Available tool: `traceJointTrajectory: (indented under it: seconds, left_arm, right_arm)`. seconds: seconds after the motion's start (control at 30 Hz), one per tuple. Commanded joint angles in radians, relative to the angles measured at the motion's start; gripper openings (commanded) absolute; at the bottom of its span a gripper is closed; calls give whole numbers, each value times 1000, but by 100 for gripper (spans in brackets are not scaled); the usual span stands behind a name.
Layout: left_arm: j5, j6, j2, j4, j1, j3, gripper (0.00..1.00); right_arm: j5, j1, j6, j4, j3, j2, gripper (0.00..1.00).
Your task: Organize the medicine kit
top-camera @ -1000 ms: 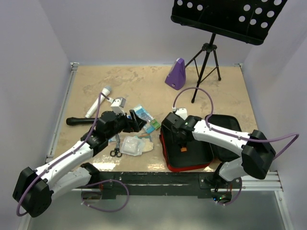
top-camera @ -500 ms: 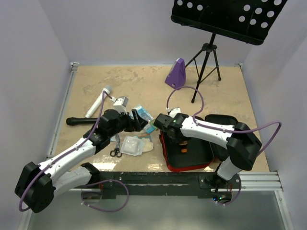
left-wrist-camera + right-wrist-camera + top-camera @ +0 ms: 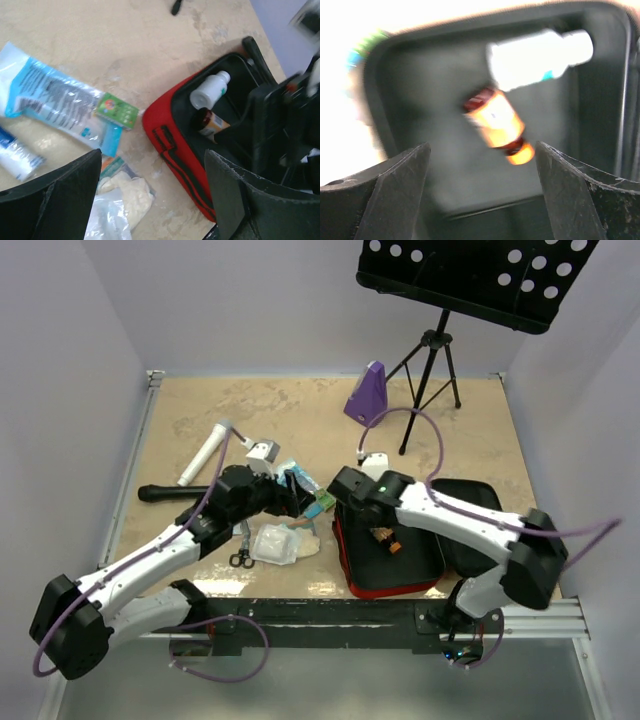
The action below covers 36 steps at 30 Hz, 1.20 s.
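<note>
The medicine kit (image 3: pixel 345 545) lies open at the front right, red outside with a black lining, its lid (image 3: pixel 478 508) flat to the right. An amber bottle (image 3: pixel 497 125) and a white bottle (image 3: pixel 540 57) lie loose in the lining. My right gripper (image 3: pixel 482 195) is open and empty above them, over the kit's far-left part (image 3: pixel 365 508). My left gripper (image 3: pixel 295 490) is open and empty above loose packets just left of the kit. The left wrist view shows the kit's red rim (image 3: pixel 167 145) with both bottles inside, between my open fingers (image 3: pixel 155 200).
Left of the kit lie a blue packet (image 3: pixel 60 100), a small green box (image 3: pixel 117 111), a white gauze packet (image 3: pixel 275 543) and scissors (image 3: pixel 240 556). A white tube (image 3: pixel 205 453) and a black handle (image 3: pixel 165 492) lie further left. A purple metronome (image 3: pixel 367 395) and a music stand (image 3: pixel 430 370) stand behind.
My right gripper has drawn back toward the kit's far edge, and the amber bottle now shows lying free in the lining. My left gripper has shifted slightly toward the kit.
</note>
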<state>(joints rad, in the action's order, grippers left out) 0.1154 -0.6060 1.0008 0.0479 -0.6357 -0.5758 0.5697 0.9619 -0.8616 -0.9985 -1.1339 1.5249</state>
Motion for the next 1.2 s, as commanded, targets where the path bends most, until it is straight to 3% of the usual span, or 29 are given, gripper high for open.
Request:
traceJointTrajectory:
  seconds: [0.0, 0.13, 0.27, 0.53, 0.7, 0.87, 1.0, 1.17]
  left_arm:
    - [-48, 233, 56, -89, -155, -194, 89]
    - [7, 333, 160, -166, -214, -285, 90]
    - [70, 417, 238, -195, -268, -325, 89]
    - [57, 474, 496, -316, -390, -513, 76]
    - [38, 414, 601, -280, -426, -561, 68]
    - [24, 329, 663, -200, -426, -558, 52]
    - [-25, 238, 708, -154, -426, -544, 29]
    - [33, 173, 759, -86, -426, -518, 5]
  right_arm:
    - [-40, 5, -91, 150, -104, -267, 89]
    - [-74, 5, -73, 355, -49, -471, 90]
    - [-100, 5, -28, 445, 23, -629, 90]
    - [-83, 5, -19, 451, 121, -700, 87]
    - [-102, 5, -34, 494, 180, -767, 86]
    - [-90, 5, -48, 485, 214, -836, 85]
    - [-73, 5, -63, 475, 230, -871, 84]
    - [-51, 5, -73, 468, 234, -873, 84]
